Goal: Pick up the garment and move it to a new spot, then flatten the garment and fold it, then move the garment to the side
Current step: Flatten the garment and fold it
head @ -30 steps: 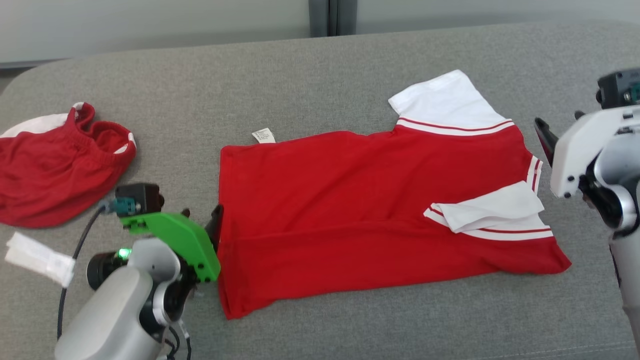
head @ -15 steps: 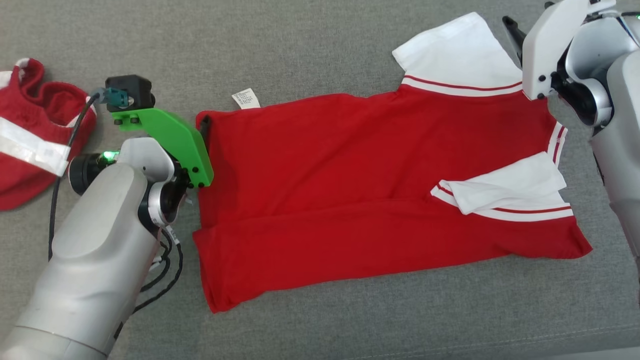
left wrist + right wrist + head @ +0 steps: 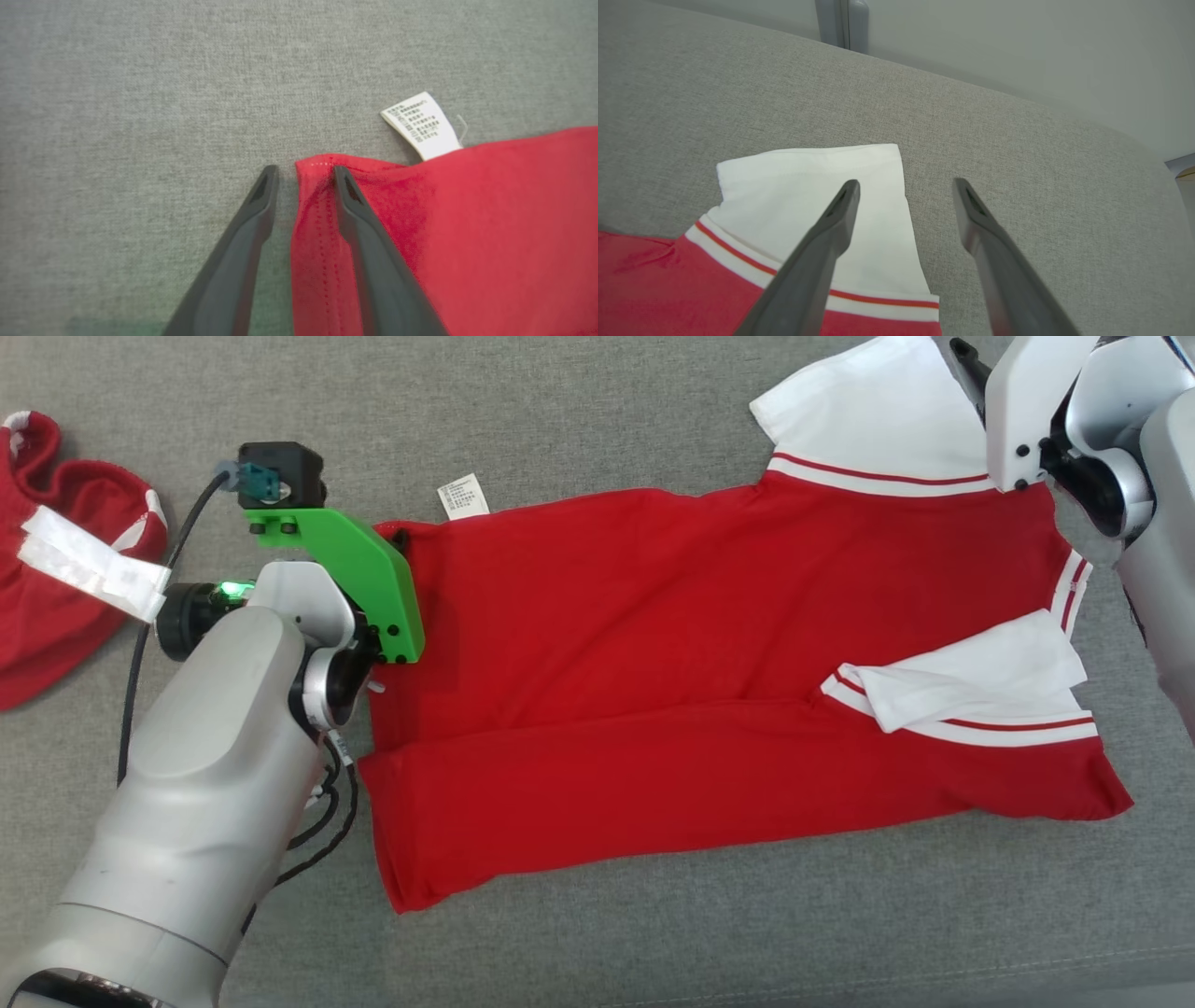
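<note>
Since one second ago, left gripper has travelled along the shirt's bottom hem, from mid-hem to the hem corner nearest the label. Right gripper has gone from beside the neck trim to the flat sleeve. We note the head camera tilted too, so we judge both moves against the shirt only. Shirt lies spread on the grey cushion, red body mostly flat with one long crease running along it. The flat sleeve is laid out white on the label side, and the folded sleeve is turned back onto the red body. Left fingers are parted narrowly and straddle the hem corner: one over bare cushion just off the shirt, the other over red cloth just inside the stitching. We cannot tell whether the tips touch the cloth. Right fingers are spread wider and straddle the flat sleeve's side edge, one over white cloth, the other over cushion past the shirt. Nothing is pinched in either. A second red garment sits well apart from the shirt, beyond the hem.
</note>
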